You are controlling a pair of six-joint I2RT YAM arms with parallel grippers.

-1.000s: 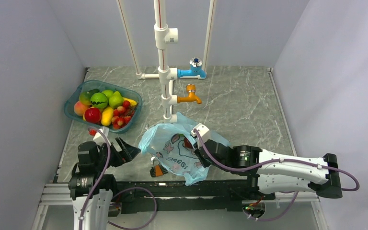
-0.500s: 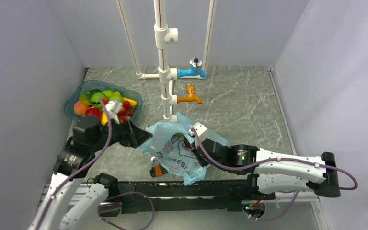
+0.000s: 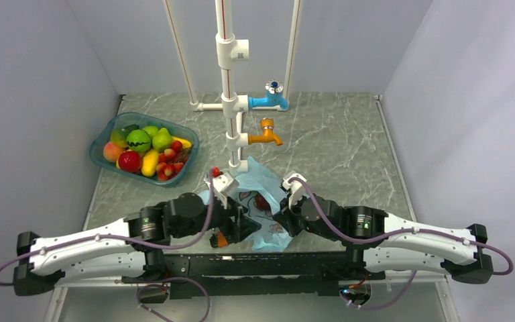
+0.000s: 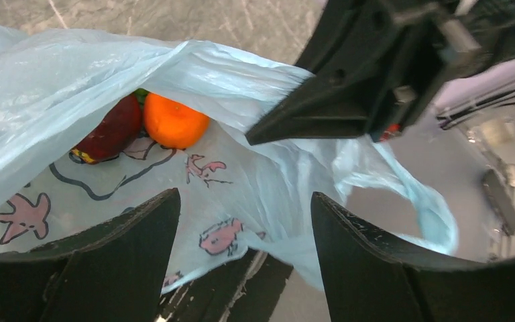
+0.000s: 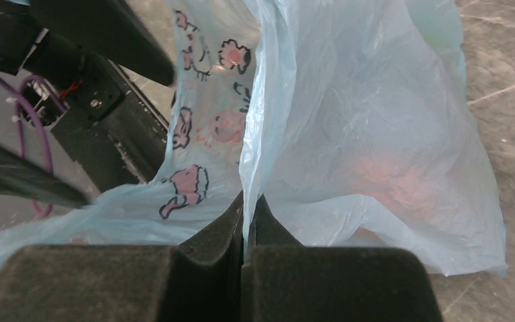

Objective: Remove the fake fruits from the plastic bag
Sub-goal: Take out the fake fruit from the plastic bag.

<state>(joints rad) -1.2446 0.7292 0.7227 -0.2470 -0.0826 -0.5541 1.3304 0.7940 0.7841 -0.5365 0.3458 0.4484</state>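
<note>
The light-blue plastic bag (image 3: 258,176) lies at the table's front middle. My right gripper (image 3: 283,219) is shut on a fold of the bag's edge (image 5: 248,201) and holds it up. In the left wrist view the bag (image 4: 53,74) gapes open. Inside it lie the orange (image 4: 174,124) and the dark maroon plum (image 4: 110,131), with a sliver of green (image 4: 141,94) behind them. The grape bunch is hidden. My left gripper (image 4: 245,261) is open and empty at the bag's mouth (image 3: 243,225). The orange shows faintly through the plastic (image 5: 389,181).
The teal basket (image 3: 100,144) with other fruits stands at the back left. A white pipe stand (image 3: 226,100) with a blue tap (image 3: 271,99) and an orange tap (image 3: 267,134) rises just behind the bag. A small orange-and-black object (image 3: 221,239) lies under the bag's front edge.
My left arm has swung from beside the basket rightwards, and its open gripper is now at the bag's mouth. My right gripper stays shut on the bag and has barely moved.
</note>
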